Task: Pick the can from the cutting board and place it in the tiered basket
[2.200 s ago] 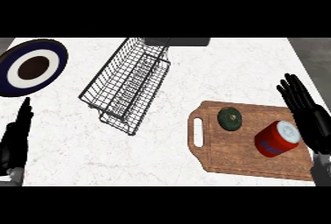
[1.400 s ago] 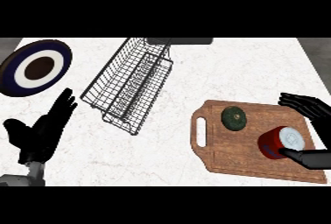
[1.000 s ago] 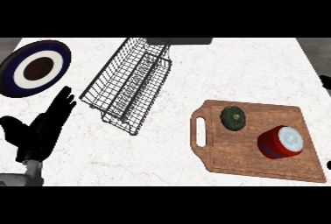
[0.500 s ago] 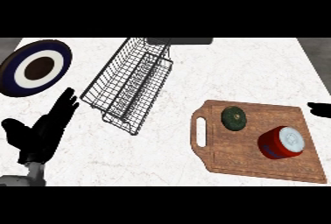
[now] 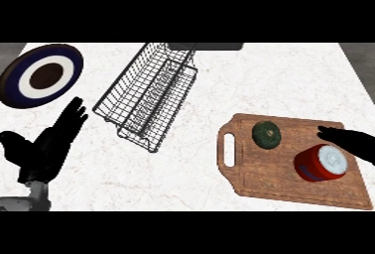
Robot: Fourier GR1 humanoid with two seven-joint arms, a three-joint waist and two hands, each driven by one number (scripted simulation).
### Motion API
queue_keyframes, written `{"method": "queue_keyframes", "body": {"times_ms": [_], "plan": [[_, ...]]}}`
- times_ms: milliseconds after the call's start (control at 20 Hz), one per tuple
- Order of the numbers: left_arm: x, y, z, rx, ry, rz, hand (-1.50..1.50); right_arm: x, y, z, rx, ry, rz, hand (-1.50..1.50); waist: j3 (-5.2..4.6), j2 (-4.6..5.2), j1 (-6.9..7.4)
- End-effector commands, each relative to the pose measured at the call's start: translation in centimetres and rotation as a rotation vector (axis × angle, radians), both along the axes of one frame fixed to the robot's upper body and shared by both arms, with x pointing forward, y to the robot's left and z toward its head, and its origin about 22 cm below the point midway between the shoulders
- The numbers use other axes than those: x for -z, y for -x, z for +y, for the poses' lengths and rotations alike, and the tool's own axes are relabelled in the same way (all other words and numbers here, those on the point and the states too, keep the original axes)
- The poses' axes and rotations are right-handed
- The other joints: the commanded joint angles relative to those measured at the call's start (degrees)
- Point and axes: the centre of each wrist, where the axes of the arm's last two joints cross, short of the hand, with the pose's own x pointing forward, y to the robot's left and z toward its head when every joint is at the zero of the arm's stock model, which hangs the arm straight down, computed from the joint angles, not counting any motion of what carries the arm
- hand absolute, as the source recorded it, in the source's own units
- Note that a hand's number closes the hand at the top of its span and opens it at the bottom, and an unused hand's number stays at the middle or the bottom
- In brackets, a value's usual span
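A red can (image 5: 321,162) with a white lid stands on the wooden cutting board (image 5: 264,171) at the right. My right hand (image 5: 354,142) comes in from the right edge just above the can, fingers straight and pointing left, not touching it as far as I can see. The black wire tiered basket (image 5: 150,93) lies on the counter at upper centre. My left hand (image 5: 50,144) rests open at the lower left, fingers up.
A dark green round avocado (image 5: 267,134) sits on the board left of the can. A dark blue plate (image 5: 38,75) with a white ring and brown centre lies at the upper left. A dark object (image 5: 205,46) sits behind the basket.
My right hand left the view after first flanking the can and has now come back in from the right edge above the can. The left hand rose and opened at the lower left.
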Motion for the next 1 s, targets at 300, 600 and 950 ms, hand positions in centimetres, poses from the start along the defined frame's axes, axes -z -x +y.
{"method": "queue_keyframes", "body": {"times_ms": [300,600,950], "plan": [[1.6,-0.7,-1.1,0.015,-0.004,-0.001,0.00,7.1,-2.1,-0.3,0.060,0.084,-0.001,-1.50,0.02,0.12,0.14],[1.7,-1.4,0.1,0.001,0.006,0.014,0.00,10.4,-2.2,0.0,0.086,0.082,-0.084,-1.50,0.02,0.13,-0.03],[1.5,0.5,1.0,0.010,0.008,-0.003,0.00,10.0,-3.8,-3.1,0.091,0.105,-0.094,-1.50,0.02,0.04,0.12]]}}
